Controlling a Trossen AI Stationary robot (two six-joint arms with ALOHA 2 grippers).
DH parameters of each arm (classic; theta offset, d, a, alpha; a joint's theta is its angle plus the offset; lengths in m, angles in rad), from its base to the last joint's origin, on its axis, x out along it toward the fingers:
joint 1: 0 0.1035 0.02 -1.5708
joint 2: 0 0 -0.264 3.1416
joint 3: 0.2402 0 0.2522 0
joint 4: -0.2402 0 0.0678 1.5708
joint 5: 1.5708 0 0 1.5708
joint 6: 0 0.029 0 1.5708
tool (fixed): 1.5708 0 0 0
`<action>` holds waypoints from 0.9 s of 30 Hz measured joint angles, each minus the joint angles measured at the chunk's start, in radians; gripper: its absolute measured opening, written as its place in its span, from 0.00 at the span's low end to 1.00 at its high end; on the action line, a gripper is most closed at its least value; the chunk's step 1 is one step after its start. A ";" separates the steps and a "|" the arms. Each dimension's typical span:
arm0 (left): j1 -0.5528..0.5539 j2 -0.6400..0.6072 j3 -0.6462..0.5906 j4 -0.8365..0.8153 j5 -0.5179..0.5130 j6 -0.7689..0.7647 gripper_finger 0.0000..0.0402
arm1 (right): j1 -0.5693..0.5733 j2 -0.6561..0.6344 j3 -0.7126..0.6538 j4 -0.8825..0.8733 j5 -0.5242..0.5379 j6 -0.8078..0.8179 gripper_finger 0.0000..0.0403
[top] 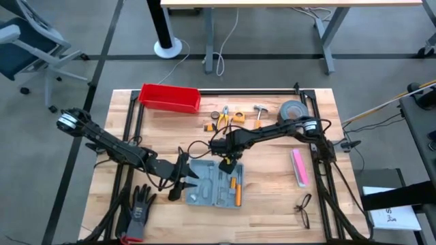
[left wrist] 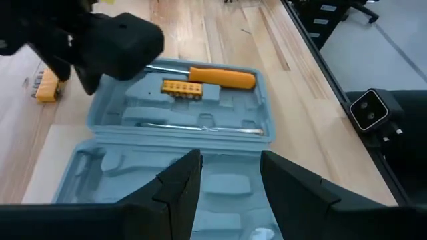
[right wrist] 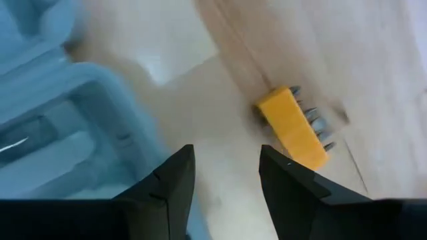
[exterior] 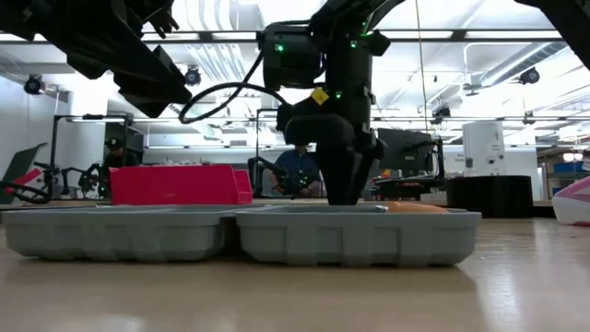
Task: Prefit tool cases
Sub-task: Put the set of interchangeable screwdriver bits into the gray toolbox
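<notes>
One tool case (top: 214, 182) lies open, two halves.

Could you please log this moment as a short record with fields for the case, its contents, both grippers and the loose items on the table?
case: tool case lies open flat on the table
contents: orange-handled screwdriver and yellow bit holder sit in one half
left gripper: left gripper, open, over the case's other half, holding nothing
right gripper: right gripper, open, empty, beside the case's edge
loose items: second yellow bit holder on the wood; red bin at the far edge
</notes>
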 joint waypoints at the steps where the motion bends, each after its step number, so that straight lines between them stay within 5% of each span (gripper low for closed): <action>1: 0.000 0.000 0.000 -0.001 0.000 0.000 0.40 | 0.003 0.000 0.000 -0.004 0.021 0.012 0.36; 6: 0.000 0.000 0.000 -0.002 0.000 0.000 0.40 | 0.002 -0.004 0.002 -0.007 0.090 -0.007 0.38; 13: -0.002 0.000 0.000 -0.005 0.000 0.000 0.40 | -0.029 -0.004 0.002 -0.017 0.095 -0.260 0.42; 20: -0.003 0.000 0.000 -0.014 0.000 -0.008 0.40 | -0.053 -0.005 0.002 -0.014 0.023 -0.486 0.46; 27: -0.004 0.000 0.000 -0.031 0.000 -0.012 0.40 | -0.070 -0.001 0.001 -0.005 -0.017 -0.532 0.52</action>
